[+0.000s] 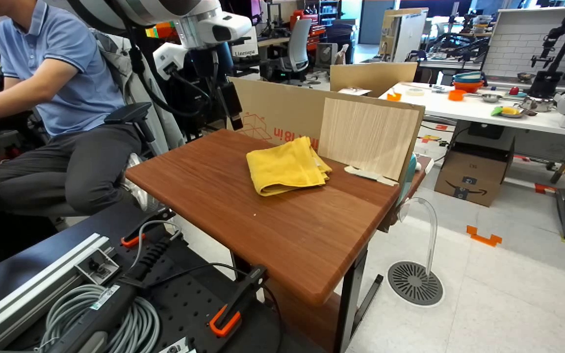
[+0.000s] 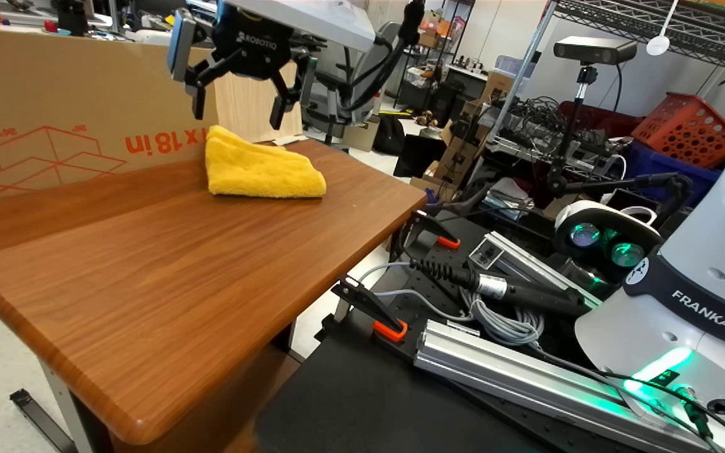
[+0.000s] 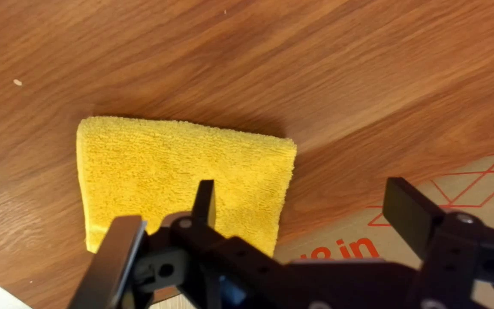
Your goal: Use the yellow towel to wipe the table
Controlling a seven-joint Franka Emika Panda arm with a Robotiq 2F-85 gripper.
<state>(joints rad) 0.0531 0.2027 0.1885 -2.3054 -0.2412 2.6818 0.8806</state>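
The folded yellow towel (image 1: 287, 165) lies on the brown wooden table (image 1: 199, 171) near its cardboard-backed edge. It also shows in an exterior view (image 2: 262, 168) and in the wrist view (image 3: 152, 171). My gripper (image 2: 237, 112) is open and empty, above the table and the towel. In the wrist view the gripper (image 3: 300, 183) has one fingertip over the towel and the other off to its right, over the cardboard. The fingers do not touch the towel. A small pale crumb (image 3: 17, 82) lies on the table beside the towel.
A cardboard sheet (image 2: 79, 113) stands along the table's edge, with a light wood panel (image 1: 368, 137) against it. Black and orange clamps (image 1: 238, 304) and a coiled cable (image 1: 101, 314) lie by the robot's base. A person (image 1: 57, 98) sits near the arm.
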